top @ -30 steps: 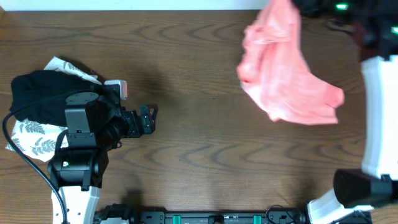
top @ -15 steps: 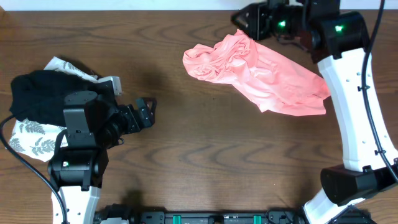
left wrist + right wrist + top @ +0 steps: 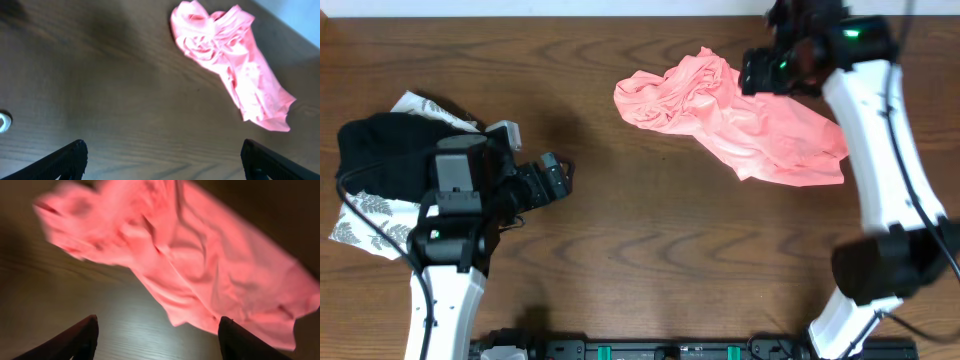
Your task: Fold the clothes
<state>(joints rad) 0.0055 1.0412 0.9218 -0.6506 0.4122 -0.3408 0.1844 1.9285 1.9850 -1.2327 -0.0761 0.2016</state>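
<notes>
Shirt (image 3: 740,125): salmon-pink, thin, unfolded. It lies in a crumpled heap on the far right part of the desk (image 3: 650,250). Its left end is bunched in tight wrinkles; its right end spreads flatter, down to a ragged lower corner.

Right hand (image 3: 765,72): over the shirt's upper edge, fingers spread wide, holding nothing.

Left hand (image 3: 558,180): fingers wide apart, empty, well apart from the shirt, beside a black garment (image 3: 380,150) lying on a white leaf-print one (image 3: 370,225).
</notes>
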